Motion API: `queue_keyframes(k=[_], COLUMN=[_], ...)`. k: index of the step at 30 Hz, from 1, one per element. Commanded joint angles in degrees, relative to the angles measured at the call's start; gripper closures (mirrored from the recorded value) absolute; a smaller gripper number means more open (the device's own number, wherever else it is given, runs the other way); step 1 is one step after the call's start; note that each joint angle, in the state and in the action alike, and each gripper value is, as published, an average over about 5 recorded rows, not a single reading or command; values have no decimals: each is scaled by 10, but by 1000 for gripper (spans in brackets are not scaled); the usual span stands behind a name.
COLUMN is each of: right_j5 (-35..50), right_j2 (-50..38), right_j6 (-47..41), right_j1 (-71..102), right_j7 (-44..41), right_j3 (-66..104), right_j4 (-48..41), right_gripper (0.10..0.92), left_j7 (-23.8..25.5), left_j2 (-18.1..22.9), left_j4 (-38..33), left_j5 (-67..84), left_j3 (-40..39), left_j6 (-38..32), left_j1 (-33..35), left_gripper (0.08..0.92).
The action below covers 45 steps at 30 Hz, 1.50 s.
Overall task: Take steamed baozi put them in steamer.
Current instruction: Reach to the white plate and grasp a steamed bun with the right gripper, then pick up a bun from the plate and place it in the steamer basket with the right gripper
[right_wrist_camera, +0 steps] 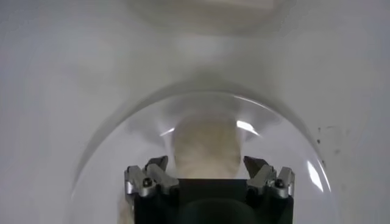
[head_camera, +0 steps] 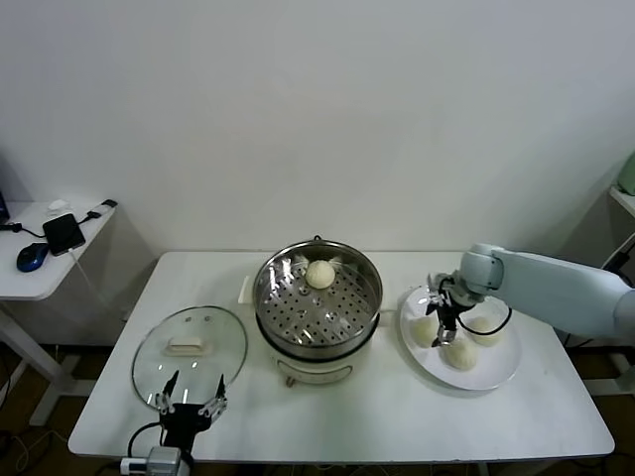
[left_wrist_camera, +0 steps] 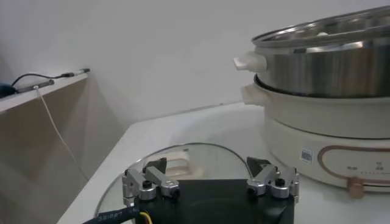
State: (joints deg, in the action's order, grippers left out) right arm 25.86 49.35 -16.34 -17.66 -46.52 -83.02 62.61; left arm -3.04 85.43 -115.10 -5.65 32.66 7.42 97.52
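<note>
Four steamed baozi: one sits in the steamer [head_camera: 317,297] at centre frame, on the perforated tray's far side [head_camera: 319,274]; three lie on the white plate [head_camera: 496,372] at right. The right gripper [head_camera: 444,319] hangs spread over the plate, a bun [right_wrist_camera: 204,143] between its fingers, ungrasped. The left gripper [head_camera: 191,405], lower left, is released over the glass lid [head_camera: 189,344].

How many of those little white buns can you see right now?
4: one bun inside the steamer; three on the white plate, at and, under the right gripper.
</note>
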Motion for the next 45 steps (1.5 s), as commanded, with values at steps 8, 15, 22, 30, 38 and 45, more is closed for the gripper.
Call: queue_keyframes(k=[8, 15, 22, 30, 38, 45], right_j5=[-1, 100, 270, 410, 392, 343], right_j2=[-16, -13, 67, 200, 303, 331], right_j6=[17, 50, 36, -67, -113, -126], right_j1=[-41, -280, -483, -466, -324, -237], right_j7=[-40, -112, -133, 8, 77, 94], right_j3=[8, -138, -216, -144, -126, -125], right_j4=[19, 50, 108, 255, 186, 102], right_gripper=[319, 321, 321, 321, 321, 321], left_j7=[-1, 0, 1, 3, 4, 2], left_j2=[4, 3, 0, -4, -6, -6], left_j4=[-9, -18, -28, -40, -46, -43], left_j5=[-3, -3, -1, 7, 7, 8], left_j3=[-2, -3, -4, -6, -8, -8], left_j6=[2, 7, 13, 16, 18, 16], left_j1=[4, 6, 6, 5, 3, 4], left_gripper=[177, 177, 177, 177, 177, 177])
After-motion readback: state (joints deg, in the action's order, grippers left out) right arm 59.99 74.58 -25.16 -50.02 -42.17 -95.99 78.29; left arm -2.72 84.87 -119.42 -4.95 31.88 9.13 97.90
